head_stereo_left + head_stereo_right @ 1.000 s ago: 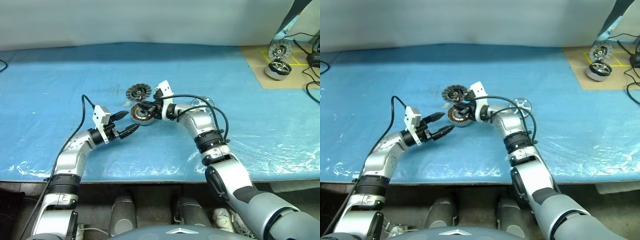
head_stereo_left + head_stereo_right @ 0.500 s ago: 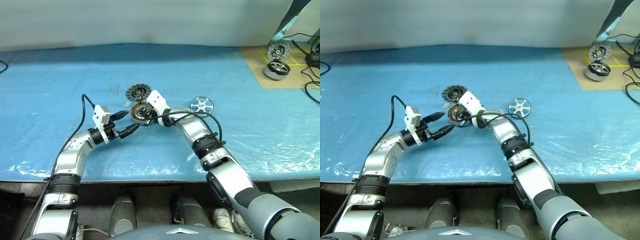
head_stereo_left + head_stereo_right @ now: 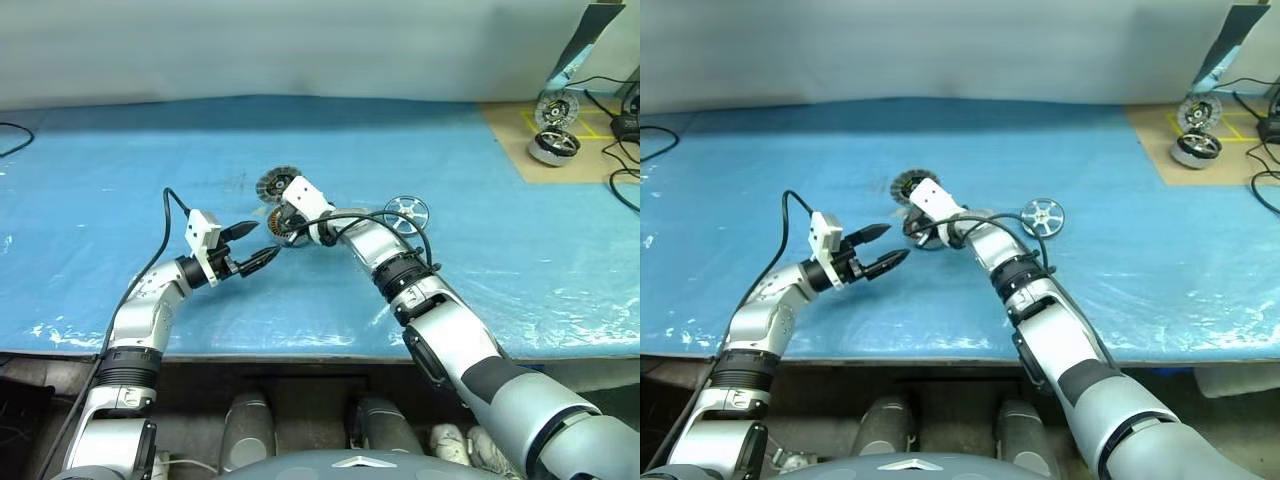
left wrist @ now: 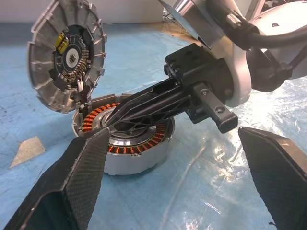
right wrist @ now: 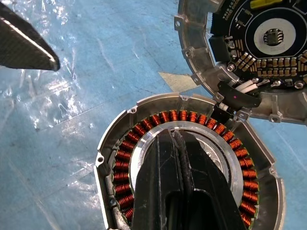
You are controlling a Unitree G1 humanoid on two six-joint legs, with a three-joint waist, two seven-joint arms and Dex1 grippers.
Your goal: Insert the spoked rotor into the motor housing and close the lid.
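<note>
No readable text, label, brand, number or sign anywhere, not even on the lid's circuit board.

Spoked rotor right of motor housing

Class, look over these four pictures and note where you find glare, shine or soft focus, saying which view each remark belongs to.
Left wrist view: the left gripper's near fingers are soft, and the plastic sheet glints white. Right wrist view: glare patches on the sheet; the motor housing's copper windings are crisp. Left eye view: lighting is even, with pale shine on the sheet's near edge.
</note>
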